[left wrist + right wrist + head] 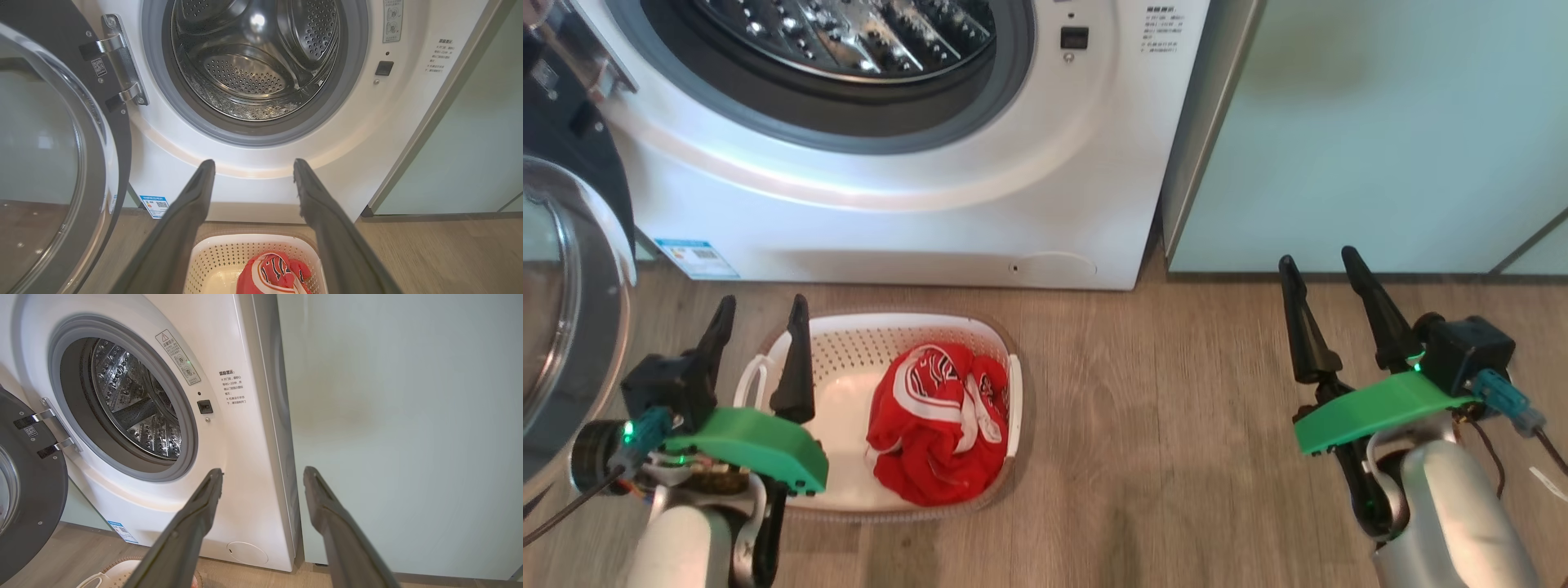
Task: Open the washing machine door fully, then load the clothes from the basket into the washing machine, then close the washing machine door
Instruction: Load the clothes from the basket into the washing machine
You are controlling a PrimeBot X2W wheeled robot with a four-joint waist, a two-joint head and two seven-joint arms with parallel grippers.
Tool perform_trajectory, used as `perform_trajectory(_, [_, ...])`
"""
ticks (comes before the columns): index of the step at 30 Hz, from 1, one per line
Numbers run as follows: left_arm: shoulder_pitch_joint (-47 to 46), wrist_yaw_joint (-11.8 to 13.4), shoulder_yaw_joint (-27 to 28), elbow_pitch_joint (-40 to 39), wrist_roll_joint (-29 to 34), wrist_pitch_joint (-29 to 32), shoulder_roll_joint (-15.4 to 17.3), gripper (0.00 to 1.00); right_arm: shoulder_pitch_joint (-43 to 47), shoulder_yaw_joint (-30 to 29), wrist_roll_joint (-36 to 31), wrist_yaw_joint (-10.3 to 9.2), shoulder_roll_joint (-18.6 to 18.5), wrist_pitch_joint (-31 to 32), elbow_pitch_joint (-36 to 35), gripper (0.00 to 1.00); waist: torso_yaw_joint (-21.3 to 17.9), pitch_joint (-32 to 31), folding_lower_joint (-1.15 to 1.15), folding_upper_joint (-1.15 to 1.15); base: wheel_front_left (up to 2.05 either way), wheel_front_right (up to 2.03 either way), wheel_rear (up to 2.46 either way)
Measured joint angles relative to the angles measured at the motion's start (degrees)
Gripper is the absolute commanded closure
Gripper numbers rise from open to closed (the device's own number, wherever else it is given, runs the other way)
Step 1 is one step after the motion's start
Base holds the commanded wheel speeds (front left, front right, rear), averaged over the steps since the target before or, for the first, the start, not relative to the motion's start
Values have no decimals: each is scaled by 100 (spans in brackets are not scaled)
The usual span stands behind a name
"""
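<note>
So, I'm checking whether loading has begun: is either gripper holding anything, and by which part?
Nothing is held. The left gripper and right gripper are both open and empty; the clothes lie in the basket.

Small Chinese notice on the washing machine

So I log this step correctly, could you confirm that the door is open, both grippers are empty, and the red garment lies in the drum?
Not quite: the garment lies in the basket, not the drum, as the head view shows. The door is open, and the left gripper and right gripper are empty.
</note>
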Motion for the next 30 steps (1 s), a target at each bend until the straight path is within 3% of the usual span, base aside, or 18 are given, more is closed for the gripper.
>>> perform_trajectory(7, [-604,-34,-45,1018,-232,-255,-177,0,-291,20,-52,0,0,44,-235,0,-21,527,0,0,0,0,0])
perform_trajectory(20, [-2338,-786,-328,4033,-668,-260,-236,0,-948,175,-159,0,-1,100,-711,0,-228,1869,1,0,0,0,0])
perform_trajectory(30, [-3732,-1013,-580,5699,-1066,136,-59,0,-1378,356,-157,0,-4,94,-1057,0,-502,2993,2,0,0,0,0])
